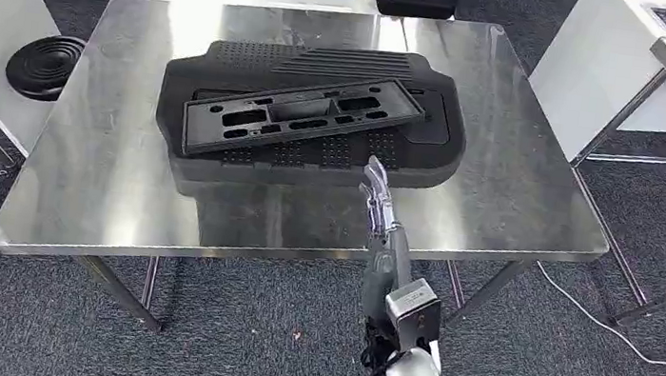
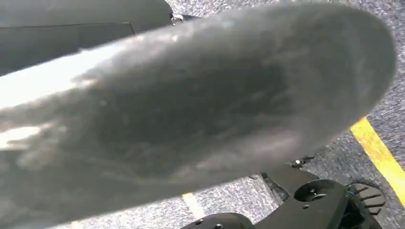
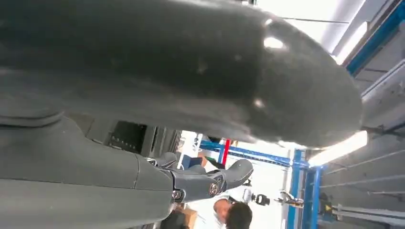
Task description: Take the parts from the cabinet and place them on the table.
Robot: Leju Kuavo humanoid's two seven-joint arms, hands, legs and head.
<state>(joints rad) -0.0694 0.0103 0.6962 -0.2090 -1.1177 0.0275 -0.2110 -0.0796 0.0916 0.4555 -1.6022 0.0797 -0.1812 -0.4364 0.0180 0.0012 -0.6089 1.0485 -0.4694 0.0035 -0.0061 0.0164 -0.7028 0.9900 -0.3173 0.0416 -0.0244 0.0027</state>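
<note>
While fingers stretch straight and empty, right robot hand (image 1: 378, 196) just beside the black parts (image 1: 310, 113).

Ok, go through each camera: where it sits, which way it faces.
Head view: high on the body, looking down at the steel table with two black parts; right robot hand reaches in.
Left wrist view: behind the left robot hand, facing carpet floor.
Right wrist view: behind the right robot hand, tilted toward the ceiling.
Shared: the right robot hand.
</note>
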